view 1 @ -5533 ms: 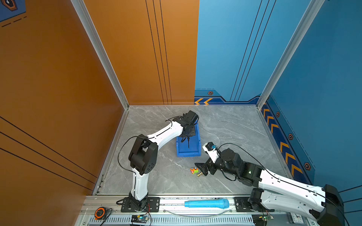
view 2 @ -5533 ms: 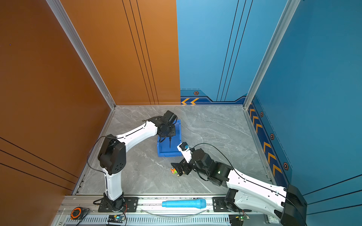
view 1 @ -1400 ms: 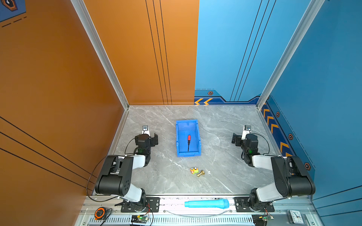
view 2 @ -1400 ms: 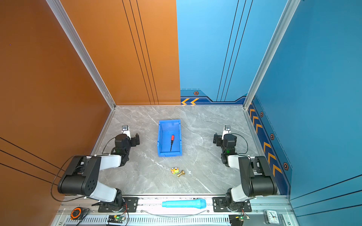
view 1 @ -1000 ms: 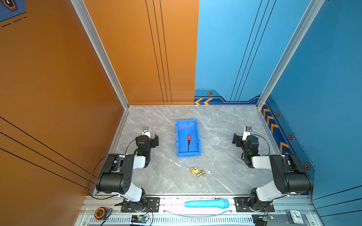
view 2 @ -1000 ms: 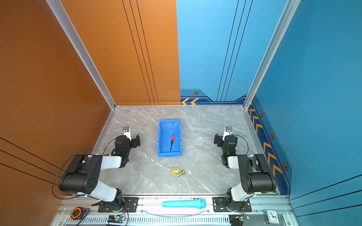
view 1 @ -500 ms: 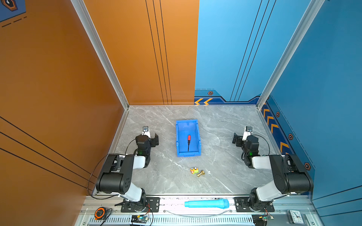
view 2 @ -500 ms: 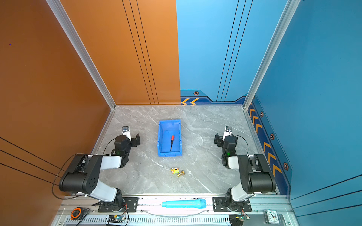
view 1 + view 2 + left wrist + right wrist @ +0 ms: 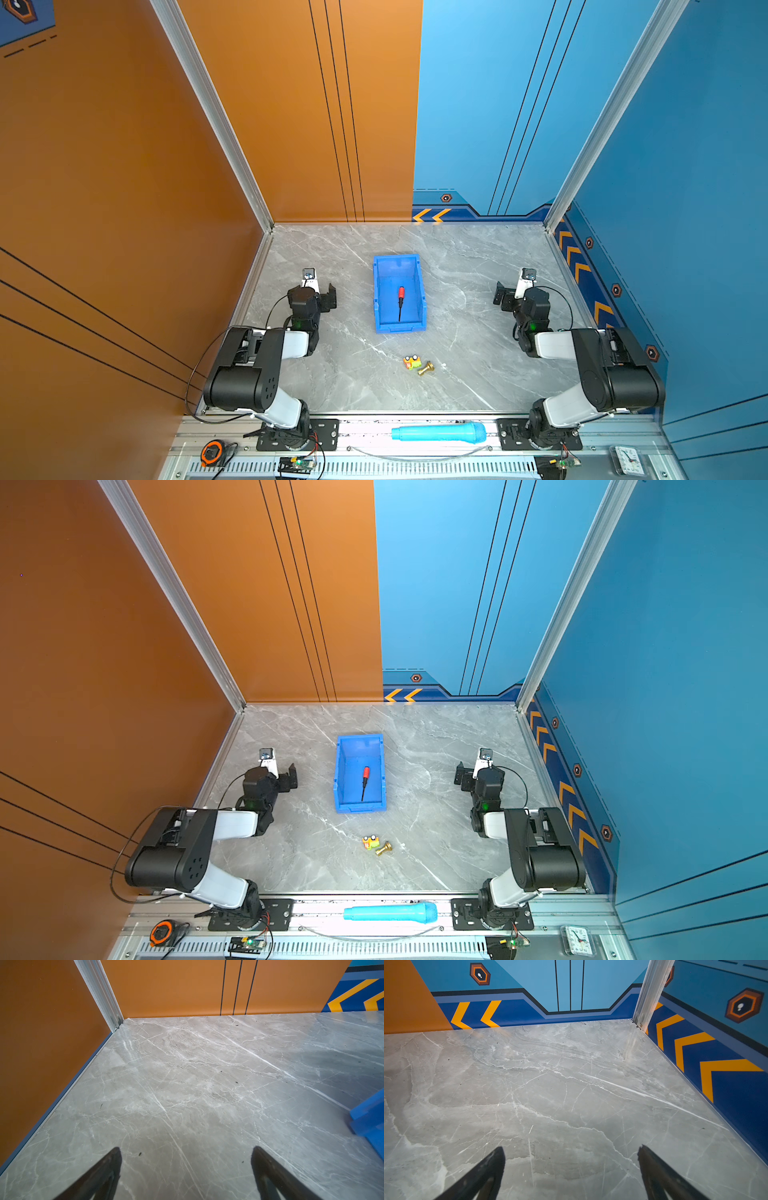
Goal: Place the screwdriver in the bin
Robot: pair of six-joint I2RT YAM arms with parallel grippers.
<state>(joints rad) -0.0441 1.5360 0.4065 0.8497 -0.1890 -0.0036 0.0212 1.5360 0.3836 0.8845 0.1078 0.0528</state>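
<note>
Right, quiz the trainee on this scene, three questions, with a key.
1. True or false: the screwdriver lies inside the blue bin.
2. The left gripper is: A) shut on the screwdriver; B) open, holding nothing; C) shut on the bin's rim.
3. Which end of the screwdriver points toward the bin's lower front edge?
Key: 1 true; 2 B; 3 the shaft tip.
</note>
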